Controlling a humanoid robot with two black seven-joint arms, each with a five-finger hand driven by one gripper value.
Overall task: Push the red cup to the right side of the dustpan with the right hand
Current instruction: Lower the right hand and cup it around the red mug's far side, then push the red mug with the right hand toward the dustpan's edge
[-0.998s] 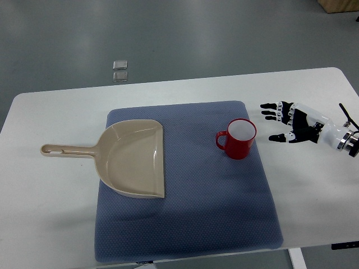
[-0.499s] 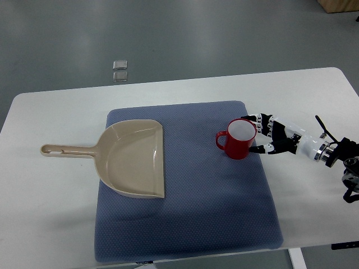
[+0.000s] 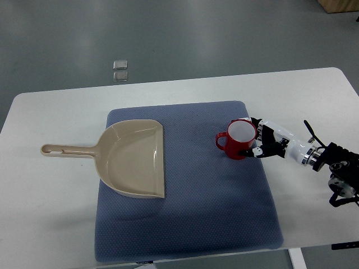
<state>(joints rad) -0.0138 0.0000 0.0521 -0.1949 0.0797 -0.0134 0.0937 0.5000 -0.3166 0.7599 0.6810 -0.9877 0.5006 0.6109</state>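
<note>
A red cup (image 3: 238, 139) with a white inside stands upright on the blue mat (image 3: 213, 213), handle pointing left. A beige dustpan (image 3: 133, 158) lies on the mat's left part, its handle reaching left onto the white table. The cup stands well to the dustpan's right, with bare mat between them. My right hand (image 3: 258, 137) comes in from the right edge. Its spread fingers (image 3: 259, 151) touch the cup's right side without closing around it. The left arm does not show.
The white table (image 3: 50, 213) carries the mat. Its far edge runs along the top, with grey floor beyond. Two small square plates (image 3: 120, 70) lie on the floor behind the table.
My right hand has moved left from the bare table to the mat's right edge and come against the cup's right side. The cup has barely shifted. The dustpan has not moved.
</note>
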